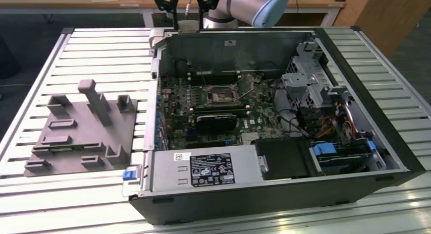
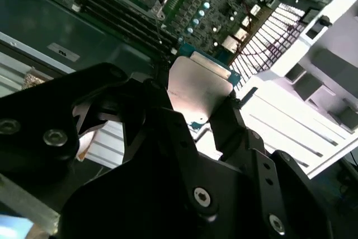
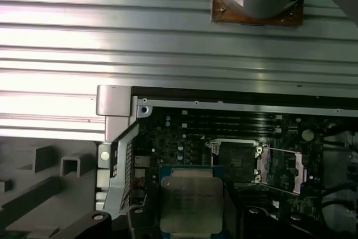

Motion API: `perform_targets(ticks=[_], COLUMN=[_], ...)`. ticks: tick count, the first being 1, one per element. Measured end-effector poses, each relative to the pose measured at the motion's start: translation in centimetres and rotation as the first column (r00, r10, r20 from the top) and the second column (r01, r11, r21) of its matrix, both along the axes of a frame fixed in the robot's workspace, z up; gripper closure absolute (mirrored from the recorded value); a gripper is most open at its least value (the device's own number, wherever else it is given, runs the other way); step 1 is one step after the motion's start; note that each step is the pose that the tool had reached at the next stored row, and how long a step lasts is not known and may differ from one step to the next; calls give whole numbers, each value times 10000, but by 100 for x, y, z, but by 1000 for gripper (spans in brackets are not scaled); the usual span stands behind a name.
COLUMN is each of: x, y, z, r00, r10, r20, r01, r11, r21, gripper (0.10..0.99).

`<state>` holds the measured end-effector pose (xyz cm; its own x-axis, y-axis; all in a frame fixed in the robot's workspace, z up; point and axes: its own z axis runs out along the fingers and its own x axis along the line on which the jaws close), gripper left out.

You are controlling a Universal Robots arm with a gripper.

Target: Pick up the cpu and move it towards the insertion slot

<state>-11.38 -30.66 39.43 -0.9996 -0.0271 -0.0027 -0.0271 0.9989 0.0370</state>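
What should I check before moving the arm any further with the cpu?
1. Grip: the gripper is shut on the cpu, seen in both wrist views: ok.
2. Chip attitude: its metal top faces the first wrist view's camera, roughly level: ok.
3. The insertion slot is open, its bracket lifted aside: ok.
4. Alignment: cpu sits beside the slot, not over it: not ok.
5. Height above the motherboard: still well above it.
6. Clearance from the case wall: cannot tell.
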Motion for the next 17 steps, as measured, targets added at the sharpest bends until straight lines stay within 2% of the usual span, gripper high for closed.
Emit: perform_targets(ticks=[9,14,17], x=[151,305,441], y=[-66,-76,-76], z=[-6,-11,-16], r00=[10000,10000,10000], r10=[-9,-7,-7], r20=[0,0,0], r01=[9,7,7], r11=[10000,10000,10000], r21=[0,1,0], gripper=[545,545,545])
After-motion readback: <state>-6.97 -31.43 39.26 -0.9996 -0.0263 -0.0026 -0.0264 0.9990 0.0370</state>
